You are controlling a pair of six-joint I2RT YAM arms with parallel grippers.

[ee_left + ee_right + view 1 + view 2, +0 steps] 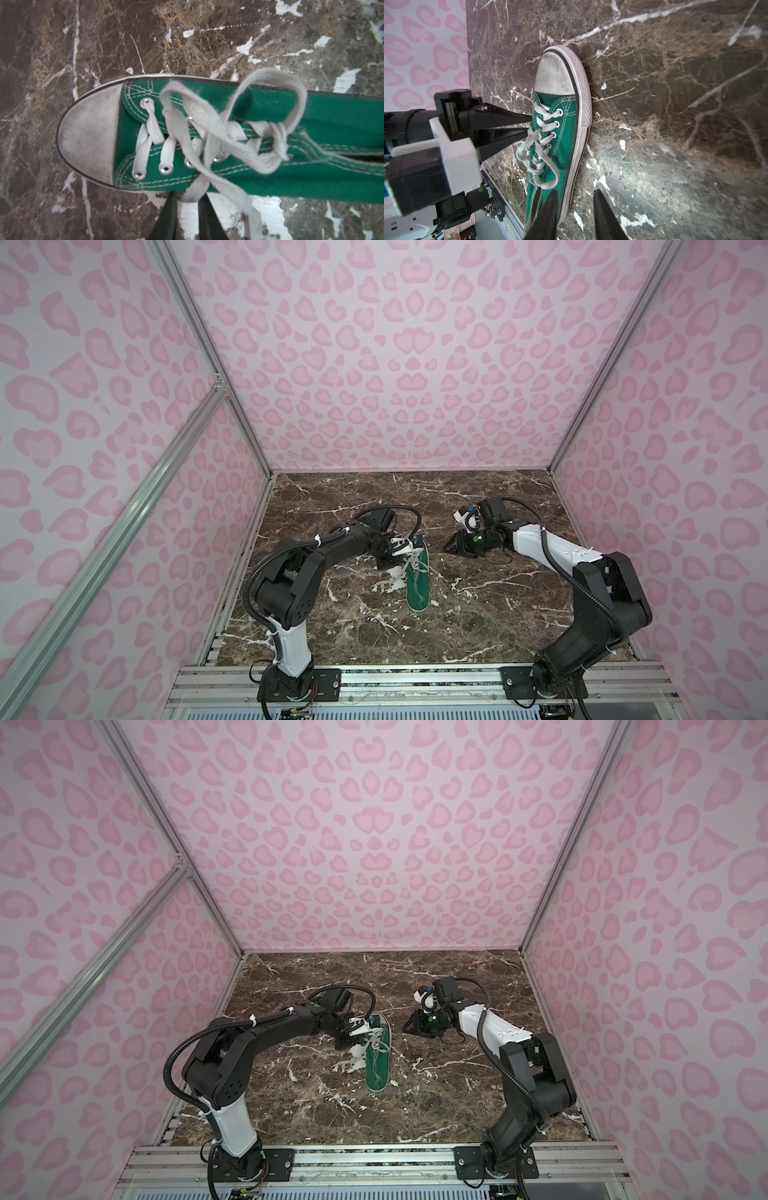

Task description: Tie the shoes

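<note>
A green sneaker with a white toe cap lies on the marble table, toe toward the back wall. Its white laces are loosely looped over the tongue. My left gripper comes in from the shoe's left side, and its fingertips pinch a lace strand at the sole edge; in both top views it sits by the eyelets. My right gripper hangs open beside the shoe's toe end, with nothing between its fingers.
The brown marble table is bounded by pink patterned walls at the left, right and back. An aluminium rail carrying both arm bases runs along the front edge. White veins in the marble look much like lace pieces.
</note>
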